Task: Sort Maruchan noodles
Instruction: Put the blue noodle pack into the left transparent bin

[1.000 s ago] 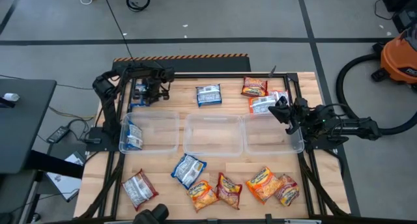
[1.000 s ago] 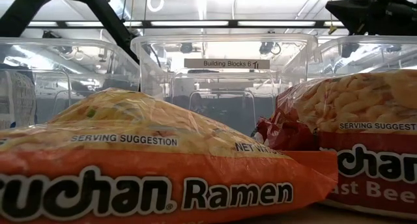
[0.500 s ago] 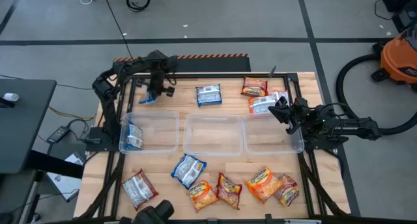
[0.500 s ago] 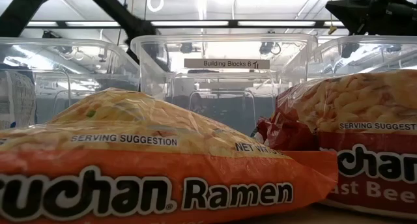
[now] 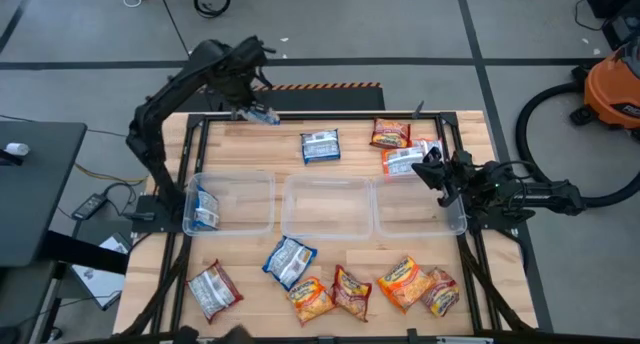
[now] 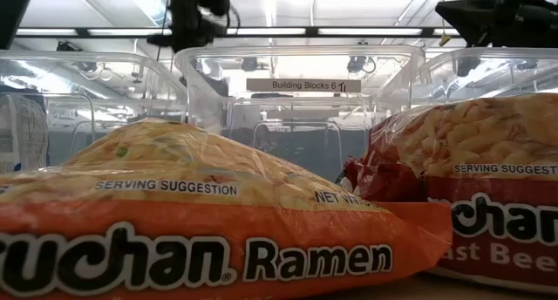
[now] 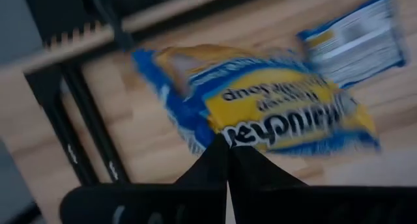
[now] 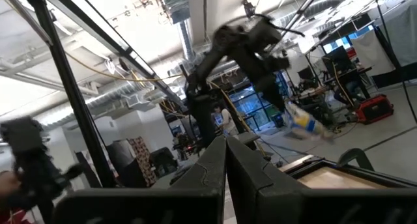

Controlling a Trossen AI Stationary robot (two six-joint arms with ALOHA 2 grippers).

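Pinching crinkly blue-yellow packet, left gripper aloft

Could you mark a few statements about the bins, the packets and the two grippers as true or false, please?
1. The left gripper holds a blue packet off the table. True.
2. The middle bin holds two packets. False: nothing shows in it.
3. The left bin holds one blue-and-white packet. True.
4. The right gripper grips a red packet. False: it is shut and holds nothing, over the right bin.
5. A blue packet lies on the table behind the bins. True.
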